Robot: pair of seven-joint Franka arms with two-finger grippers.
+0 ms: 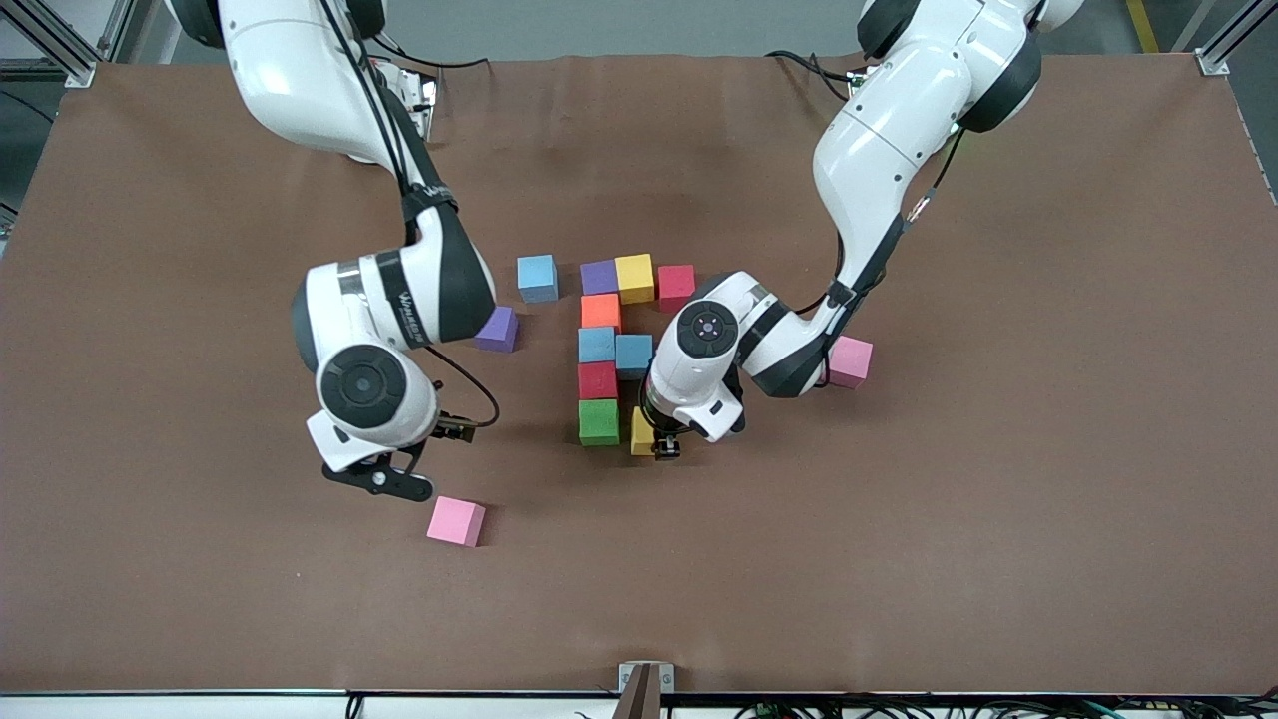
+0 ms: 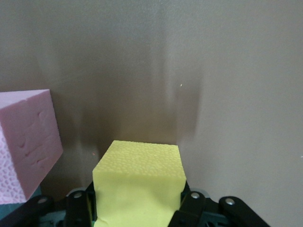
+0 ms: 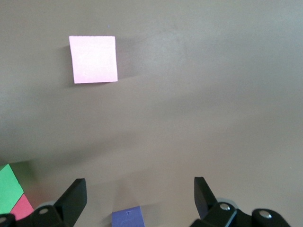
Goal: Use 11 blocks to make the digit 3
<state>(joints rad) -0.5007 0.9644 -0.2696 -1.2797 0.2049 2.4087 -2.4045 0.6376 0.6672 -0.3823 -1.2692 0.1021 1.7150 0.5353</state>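
Left gripper (image 1: pixel 666 446) clamped on a yellow block (image 2: pixel 139 182), low at the table just beside the green block (image 1: pixel 599 421), at the end of the figure nearest the front camera. Figure so far: purple, yellow, red row (image 1: pixel 639 277) farthest from the camera; orange, blue, red, green column (image 1: pixel 599 369) running toward it; second blue block (image 1: pixel 634 354) beside the column.

Right gripper (image 3: pixel 137 198) fingers wide apart, empty, hovering over bare table near a loose pink block (image 1: pixel 457 521).
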